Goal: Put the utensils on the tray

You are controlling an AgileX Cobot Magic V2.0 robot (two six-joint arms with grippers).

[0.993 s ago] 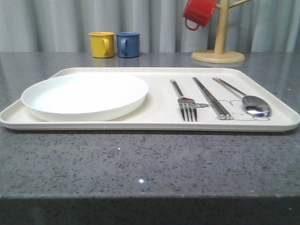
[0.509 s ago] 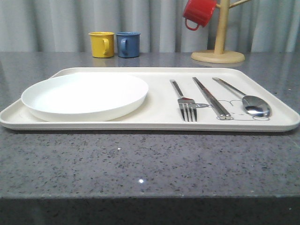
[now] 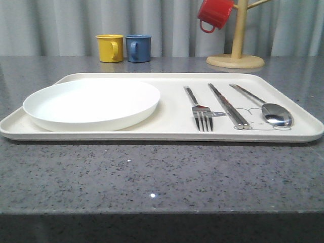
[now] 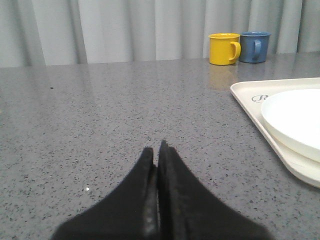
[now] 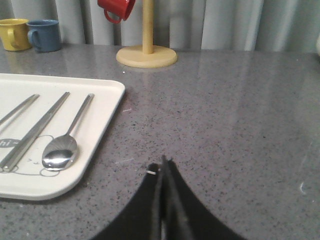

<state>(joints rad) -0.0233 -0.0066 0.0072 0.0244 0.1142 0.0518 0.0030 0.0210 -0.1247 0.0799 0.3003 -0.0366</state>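
Already the fork (image 3: 201,110), chopsticks (image 3: 229,105) and spoon (image 3: 267,108) are lying side by side on the tray (image 3: 167,132), beside the plate (image 3: 91,104). Both the left gripper (image 4: 156,152) and right gripper (image 5: 163,165) are sitting pressed together, empty, over the tabletop (image 3: 152,177) either side. Little is looking risky now, unless an arm sweeping inward is nudging the tray's rim and scattering the cutlery.

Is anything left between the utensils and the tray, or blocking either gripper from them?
Nothing visible. The fork, chopsticks and spoon already lie side by side on the tray, right of the plate. Both grippers, left and right, rest shut over bare counter beside it.

Fork (image 3: 201,111), chopsticks (image 3: 229,105) and spoon (image 3: 268,109) lie on the tray (image 3: 172,132).
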